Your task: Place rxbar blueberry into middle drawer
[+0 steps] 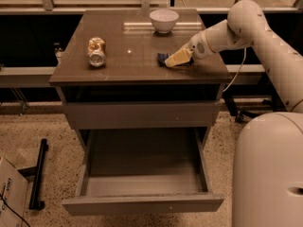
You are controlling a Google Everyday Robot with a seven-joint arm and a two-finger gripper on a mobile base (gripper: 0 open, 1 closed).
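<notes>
The gripper point(174, 59) is sitting low on the counter point(128, 67) near its right edge, overlapping the rxbar blueberry point(162, 57). A can point(97, 51) is lying near the left edge, a bowl point(164, 20) is sitting by the back edge, and the middle drawer point(142, 204) is standing open below.

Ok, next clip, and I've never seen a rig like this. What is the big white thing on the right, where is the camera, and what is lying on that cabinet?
The white shape is a mobile robot: its rounded base fills the lower right, and its single arm reaches left over the cabinet top. There is one picture, looking down on the cabinet from the front; where the camera is mounted is not on record. The arm ends in the gripper, which is down at the rxbar blueberry, a dark blue snack bar lying on the top. Whether it has hold of the bar cannot be told. Also on the top are a white bowl at the back and a drink can lying on its side to the left. Below, the middle drawer stands pulled open.
</notes>
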